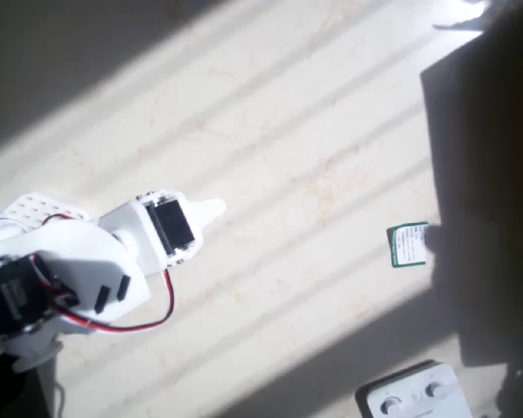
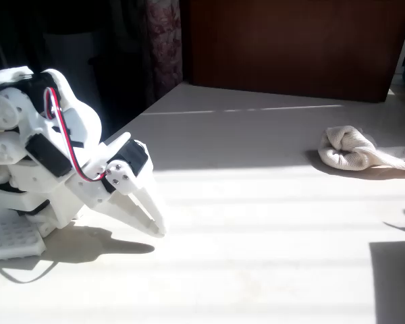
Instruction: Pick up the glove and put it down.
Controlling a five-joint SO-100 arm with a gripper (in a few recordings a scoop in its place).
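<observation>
white 2-finger gripper (image 2: 152, 214) rests folded near the arm's base, fingers together, tips low over the pale sunlit counter (image 2: 256, 229). crumpled cream fabric glove (image 2: 361, 150) lies well apart at fixed-view right. advisable: part fingers, reach across, descend onto the bunched middle.

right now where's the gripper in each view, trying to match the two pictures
Overhead view: the gripper is left of centre, its tip pointing right.
Fixed view: the gripper is at lower left, angled down to the right, its tip close to the table.
Shared landmark: the red wire looping just behind the gripper.
</observation>
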